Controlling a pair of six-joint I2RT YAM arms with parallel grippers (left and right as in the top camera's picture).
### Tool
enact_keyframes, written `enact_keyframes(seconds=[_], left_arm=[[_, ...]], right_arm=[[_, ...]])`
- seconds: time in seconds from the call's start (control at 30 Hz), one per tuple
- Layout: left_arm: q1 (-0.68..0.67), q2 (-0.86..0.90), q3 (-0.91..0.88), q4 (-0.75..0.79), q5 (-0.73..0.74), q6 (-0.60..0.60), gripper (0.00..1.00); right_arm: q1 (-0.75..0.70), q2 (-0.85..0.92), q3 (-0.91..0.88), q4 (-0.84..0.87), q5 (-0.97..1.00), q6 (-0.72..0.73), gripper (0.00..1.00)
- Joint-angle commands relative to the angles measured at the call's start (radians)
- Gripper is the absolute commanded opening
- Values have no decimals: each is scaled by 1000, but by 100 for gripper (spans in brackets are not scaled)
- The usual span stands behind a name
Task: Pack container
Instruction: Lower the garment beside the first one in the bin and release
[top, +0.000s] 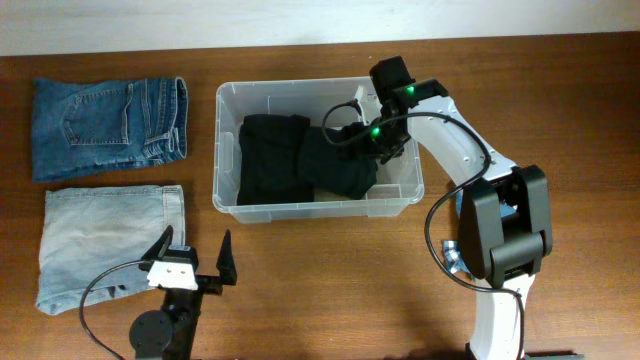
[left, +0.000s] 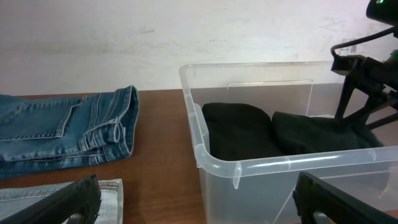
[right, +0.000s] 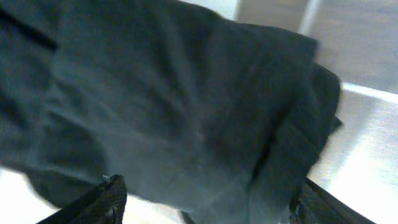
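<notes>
**Overhead view, with both wrist views.** The container (top: 320, 208) sits at upper centre of the table (top: 560, 90), its long sides running left to right. In the left wrist view you see a pale rectangular panel (left: 269, 93) on its far wall; any writing there is too faint to read.

Inside, a folded black garment (top: 275, 160) fills the left half, reaching close to the near and far walls. A second black garment (top: 340, 165) lies rumpled beside it and overlaps its edge. A patch of bare floor (top: 395, 188) shows at the lower right corner.

Your right gripper (top: 342, 130) is inside the rim above the rumpled garment, fingers (right: 109, 199) spread apart with dark cloth across the gap. You cannot tell whether they touch it.

Your left gripper (top: 195, 255) rests at lower left, released and fully spread, beside the light jeans (top: 105, 245).

The dark blue jeans (top: 105, 125) lie folded at upper left. A strip of bare wood separates both pairs from the container's left wall.
</notes>
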Motion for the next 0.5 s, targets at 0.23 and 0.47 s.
enact_keyframes(seconds=[0.23,0.47], left_arm=[[6,-8,-6,-2,-4,15,99],[6,-8,-6,-2,-4,15,100]], right_arm=[[5,-8,127,-41,94,-21,77],[20,-8,251,-116,-100,-22,58]])
